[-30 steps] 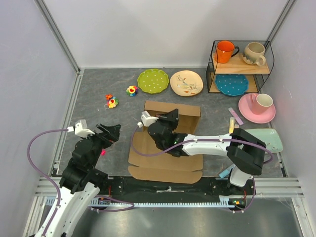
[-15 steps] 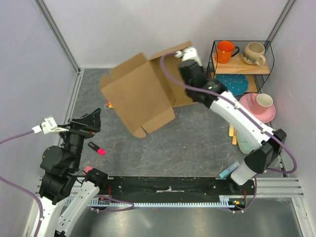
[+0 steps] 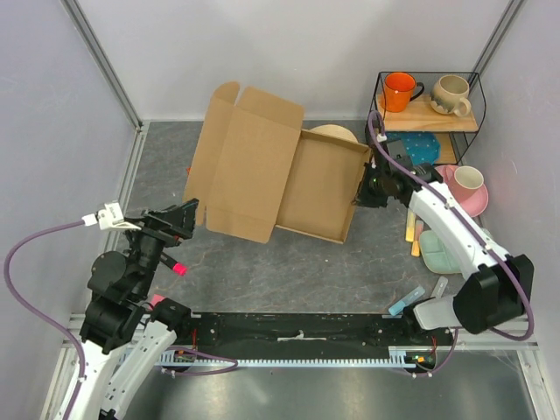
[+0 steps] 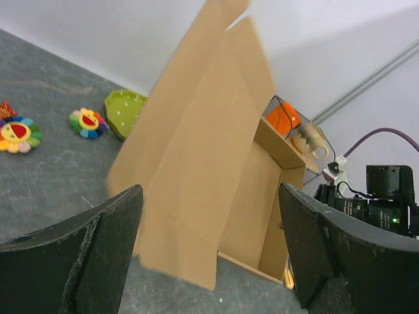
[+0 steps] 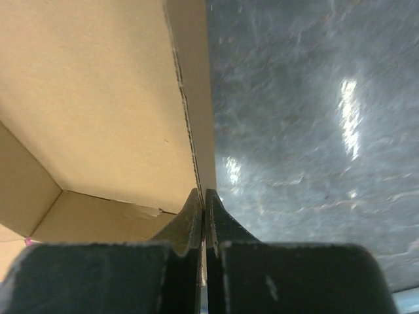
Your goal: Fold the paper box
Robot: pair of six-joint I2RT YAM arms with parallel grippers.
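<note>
The paper box (image 3: 289, 179), plain brown cardboard, is held tilted above the table at the back middle, its shallow tray facing up and its big lid flap (image 3: 241, 166) standing open to the left. My right gripper (image 3: 366, 188) is shut on the box's right side wall; in the right wrist view the wall's edge (image 5: 195, 157) runs between the closed fingertips (image 5: 204, 199). My left gripper (image 3: 184, 214) is open and empty at the left, apart from the box. In the left wrist view the box (image 4: 209, 170) shows between its wide-spread fingers (image 4: 98, 261).
A wire shelf (image 3: 429, 118) with an orange mug, a beige mug and a blue plate stands back right. A pink cup and saucer (image 3: 462, 188), a mint tray (image 3: 446, 254), a pink marker (image 3: 173, 265) and flower toys (image 4: 88, 123) lie around. A green plate (image 4: 124, 111) is behind the box.
My right arm has swung the box from high at the back down and rightward, lid flap opening to the left. One second ago the box was held up between the arms. My left arm shifted slightly.
</note>
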